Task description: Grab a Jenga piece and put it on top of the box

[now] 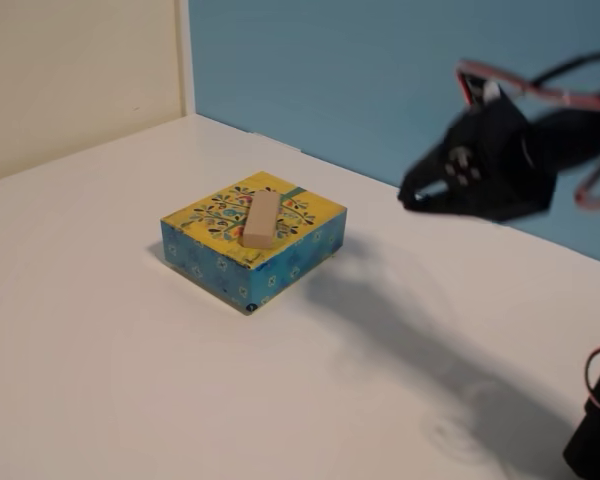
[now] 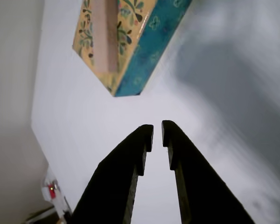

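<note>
The Jenga piece (image 1: 263, 219), a plain tan wooden block, lies flat on the yellow patterned top of the box (image 1: 305, 212) in the fixed view. Nothing holds it. The box has blue sides and stands on the white table. My black gripper (image 1: 412, 197) hangs in the air to the right of the box, well apart from it and blurred by motion. In the wrist view the gripper (image 2: 157, 130) shows two dark fingers with only a thin slit between the tips and nothing in it. The box (image 2: 147, 51) and the block (image 2: 105, 35) sit at the top edge.
The white table (image 1: 130, 350) runs to a blue back wall (image 1: 360, 70) and a cream side wall (image 1: 70, 70). Red cables loop over the arm (image 1: 540, 92). A dark part of the robot (image 1: 598, 425) stands at the lower right corner.
</note>
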